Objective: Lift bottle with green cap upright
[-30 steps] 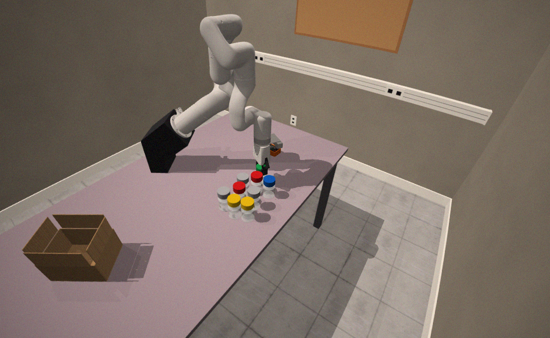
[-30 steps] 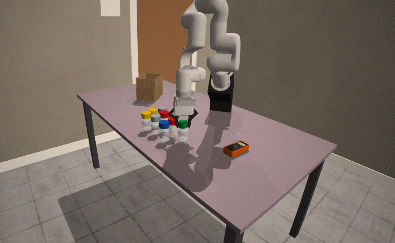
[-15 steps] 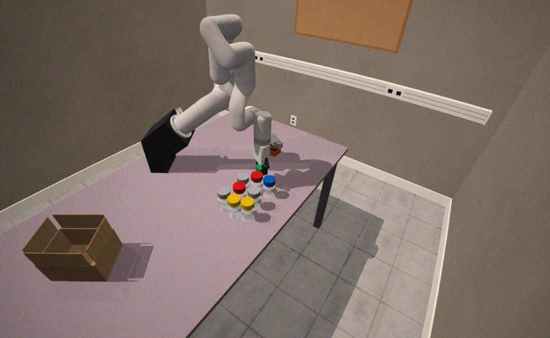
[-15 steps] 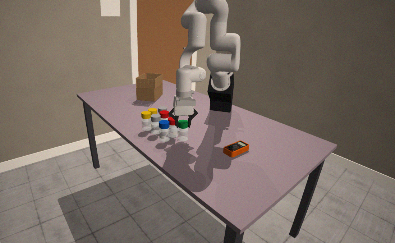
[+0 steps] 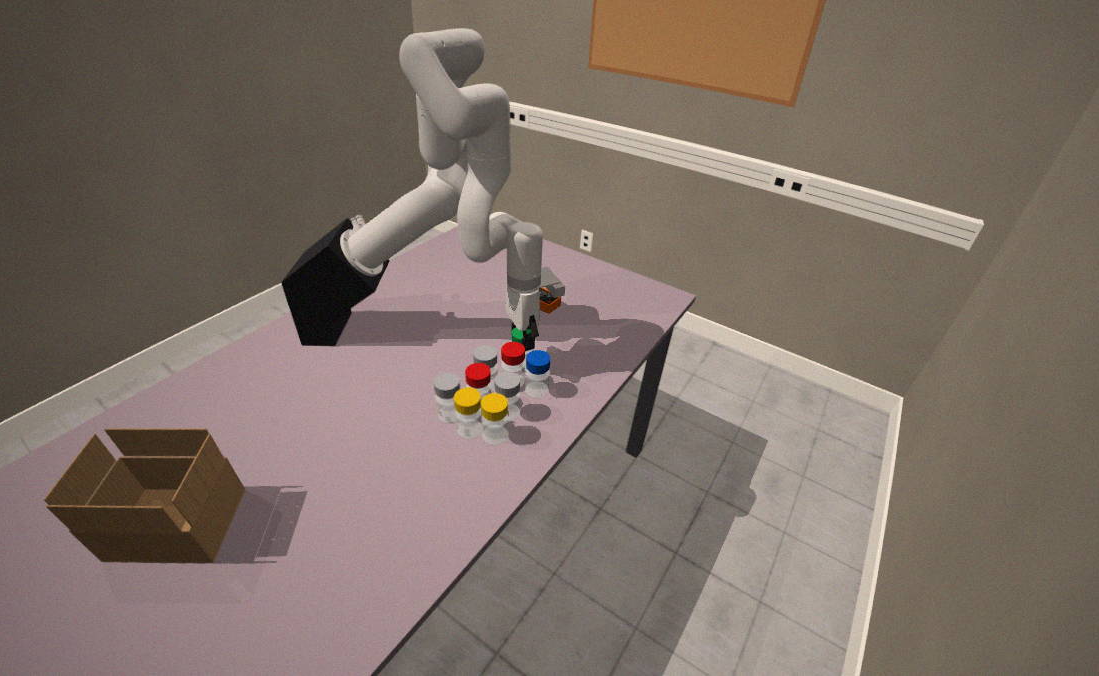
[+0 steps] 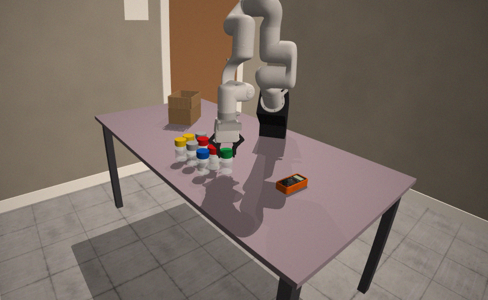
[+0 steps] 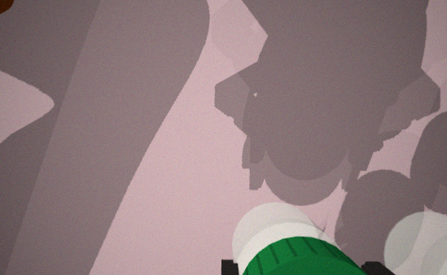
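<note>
On the table (image 6: 312,208), fingers (image 6: 219,152) gripping green-capped bottle (image 6: 226,160), no legible labels

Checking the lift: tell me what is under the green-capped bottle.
The green-capped bottle, clamped in the gripper, appears to stand on the table. Its base contact is unclear.

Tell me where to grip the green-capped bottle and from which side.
Grip the green cap from straight above, as the gripper does now, shut on it. The bottle stands upright at the cluster's edge with the red-capped bottle close beside it, so a side approach would probably knock neighbours.
</note>
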You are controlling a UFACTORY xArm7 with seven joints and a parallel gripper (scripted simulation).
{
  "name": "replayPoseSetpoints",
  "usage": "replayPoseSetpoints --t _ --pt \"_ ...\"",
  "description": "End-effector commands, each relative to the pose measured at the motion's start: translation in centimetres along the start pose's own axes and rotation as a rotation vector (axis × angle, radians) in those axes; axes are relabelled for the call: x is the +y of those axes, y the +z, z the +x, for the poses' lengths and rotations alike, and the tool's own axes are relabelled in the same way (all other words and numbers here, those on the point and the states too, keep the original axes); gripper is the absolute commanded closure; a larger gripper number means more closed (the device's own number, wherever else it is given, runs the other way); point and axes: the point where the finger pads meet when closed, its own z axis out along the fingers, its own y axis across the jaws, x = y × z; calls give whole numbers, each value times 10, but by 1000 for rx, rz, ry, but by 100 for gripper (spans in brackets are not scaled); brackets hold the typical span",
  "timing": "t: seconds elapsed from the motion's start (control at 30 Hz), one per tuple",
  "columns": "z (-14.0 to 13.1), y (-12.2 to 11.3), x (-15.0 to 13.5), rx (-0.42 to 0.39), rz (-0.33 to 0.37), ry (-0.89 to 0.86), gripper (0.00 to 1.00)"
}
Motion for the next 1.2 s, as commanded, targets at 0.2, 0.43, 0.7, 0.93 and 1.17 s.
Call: replayPoseSetpoints --t 0.2,0.43,0.7,0.93,1.17 --pt "0 0 1 1 -2 0 100" --pt "0 0 1 1 -2 0 100" --pt "0 -3 1 1 -2 0 100" --pt "0 -8 1 1 -2 0 100" --pt "1 -16 1 1 -2 0 100"
